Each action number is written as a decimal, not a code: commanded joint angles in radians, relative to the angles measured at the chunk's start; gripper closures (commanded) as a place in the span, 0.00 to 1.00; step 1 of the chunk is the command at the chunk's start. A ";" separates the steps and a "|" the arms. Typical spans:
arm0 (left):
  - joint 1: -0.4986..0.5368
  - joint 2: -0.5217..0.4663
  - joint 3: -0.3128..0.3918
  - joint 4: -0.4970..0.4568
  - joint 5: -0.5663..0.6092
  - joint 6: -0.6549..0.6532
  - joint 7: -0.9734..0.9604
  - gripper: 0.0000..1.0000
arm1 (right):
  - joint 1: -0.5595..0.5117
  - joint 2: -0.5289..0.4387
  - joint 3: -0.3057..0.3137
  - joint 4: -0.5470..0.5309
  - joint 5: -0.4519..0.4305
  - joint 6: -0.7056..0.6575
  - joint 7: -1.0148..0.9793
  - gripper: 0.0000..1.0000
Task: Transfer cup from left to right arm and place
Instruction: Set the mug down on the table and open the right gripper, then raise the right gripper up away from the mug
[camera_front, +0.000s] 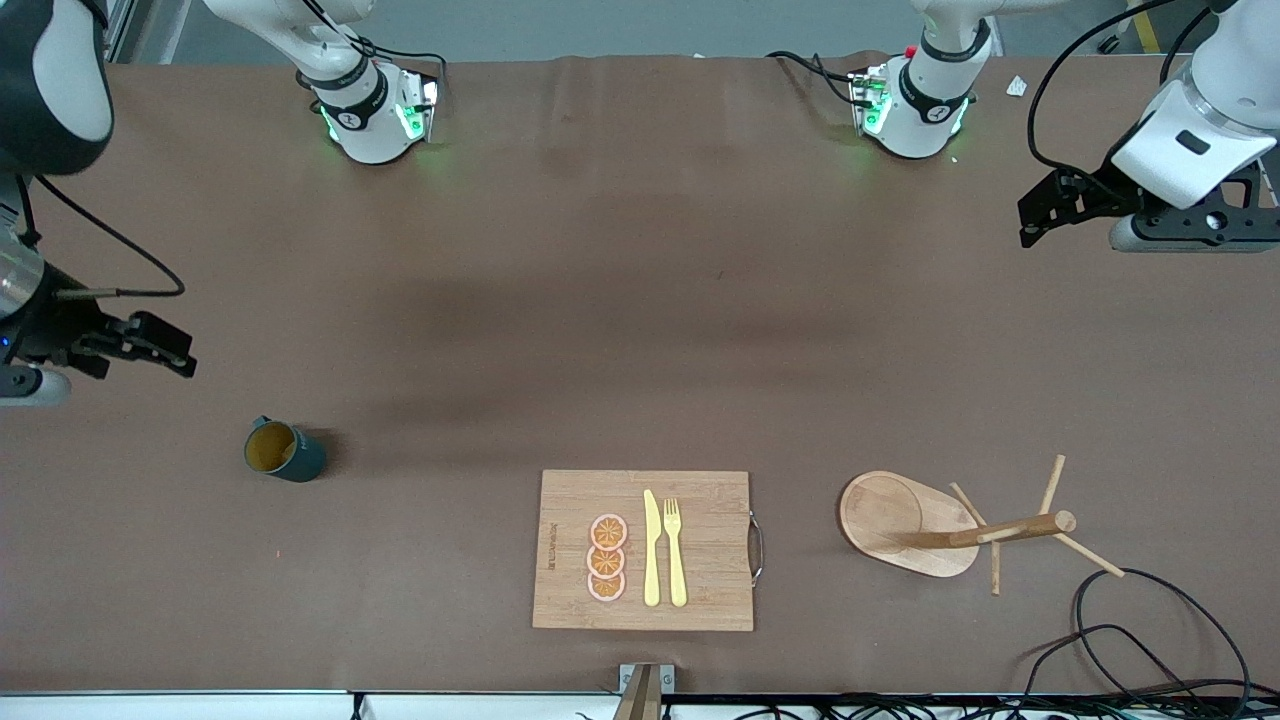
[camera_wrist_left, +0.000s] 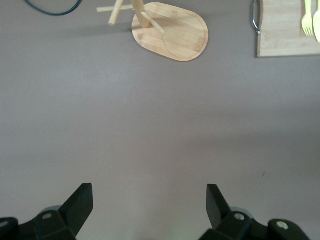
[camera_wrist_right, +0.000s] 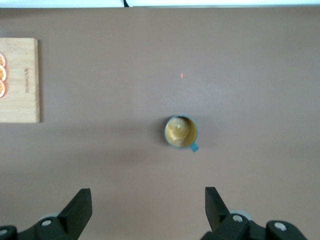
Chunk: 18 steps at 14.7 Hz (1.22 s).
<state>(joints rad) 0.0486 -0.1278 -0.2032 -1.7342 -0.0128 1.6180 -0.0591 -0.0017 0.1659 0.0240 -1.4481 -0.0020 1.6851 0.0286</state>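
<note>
A small dark teal ribbed mug with a loop handle and tan-yellow inside, the cup (camera_front: 283, 451), stood upright on the brown table covering (camera_front: 640, 300), toward the right arm's end. It touched nothing and nothing held it. The right gripper (camera_front: 150, 345) hung high over bare table, well away from the cup, its black fingers (camera_wrist_right: 77, 210) spread wide and empty. The left gripper (camera_front: 1065, 205) hung over the left arm's end of the table, well apart from the cup, its fingers (camera_wrist_left: 80, 207) also wide apart and empty.

Judging from this, the handover and placement looked finished, with only the arms' return perhaps left.

Nearer the front camera lay a rectangular bamboo cutting board (camera_front: 700, 490) with a metal handle, carrying 3 orange slices (camera_front: 607, 558), a yellow plastic knife (camera_front: 651, 548) and a yellow plastic fork (camera_front: 675, 550). Beside it, toward the left arm's end, stood a wooden mug tree (camera_front: 935, 525) on an oval base. Black cables (camera_front: 1140, 640) looped at the table's near corner. The 2 white arm bases (camera_front: 375, 115) glowed green.
</note>
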 joint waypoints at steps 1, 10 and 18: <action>0.005 -0.023 0.001 -0.021 -0.029 0.013 0.018 0.00 | -0.006 -0.072 0.001 -0.029 0.013 -0.038 0.022 0.00; 0.005 0.008 0.001 0.033 -0.033 -0.007 0.005 0.00 | -0.023 -0.157 0.002 -0.107 0.005 -0.050 0.042 0.00; 0.008 0.008 0.001 0.042 -0.033 -0.007 -0.001 0.00 | -0.023 -0.157 0.001 -0.092 0.002 -0.053 0.042 0.00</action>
<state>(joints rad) 0.0510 -0.1269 -0.2021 -1.7148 -0.0234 1.6196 -0.0586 -0.0126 0.0380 0.0170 -1.5163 -0.0018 1.6257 0.0570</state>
